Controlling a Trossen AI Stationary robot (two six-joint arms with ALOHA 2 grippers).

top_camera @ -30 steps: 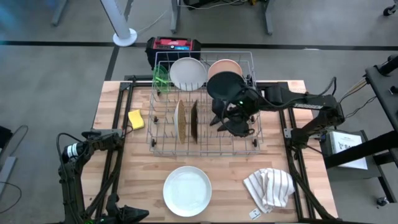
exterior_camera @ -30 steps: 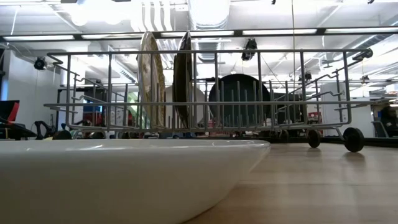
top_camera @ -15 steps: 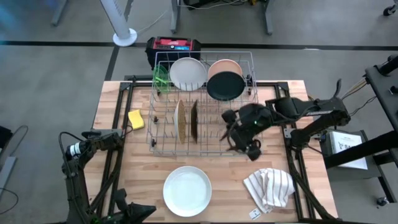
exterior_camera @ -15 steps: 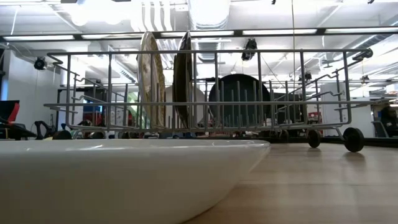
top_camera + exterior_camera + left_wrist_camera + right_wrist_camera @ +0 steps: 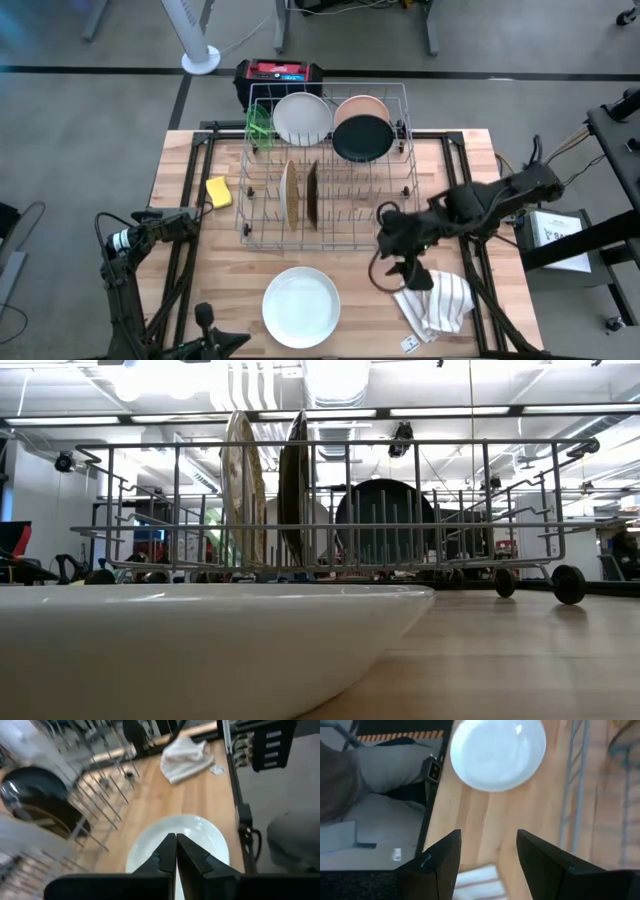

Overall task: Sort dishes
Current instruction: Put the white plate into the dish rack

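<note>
Since a second ago the right gripper [image 5: 398, 272] has drawn out of the wire rack [image 5: 262, 236] and now hangs over the bare table [image 5: 180, 150] just in front of the rack's near right corner, high above the striped cloth [image 5: 433, 300]; its two fingers [image 5: 440, 865] stand well apart with nothing between them, and wood shows in the gap; nothing else has shifted.

Left gripper [image 5: 175, 851] hangs over the table's front left part; its jaws are pressed together and empty, their tips pointing toward the large white plate [image 5: 301, 306]; that plate lies flat on the table in front of the rack, well apart from the cloth to its right.

Inside the rack, along the far side, the lime-green translucent dish [image 5: 258, 123] stands at the left end; beside it the white plate [image 5: 301, 118] leans upright, then the peach plate [image 5: 366, 105], with the black plate [image 5: 361, 138] leaning just in front of the peach one and overlapping it; nearer the middle, the speckled tan plate [image 5: 288, 193] and the brown plate [image 5: 311, 193] stand on edge side by side in the tines, apart from each other; in the low view they rise above the rack's top rail, the tan one on the left.

On the table just left of the rack lies the yellow sponge [image 5: 218, 192]; beyond the rack's far edge, off the table, stands a black and red case [image 5: 279, 74].
</note>
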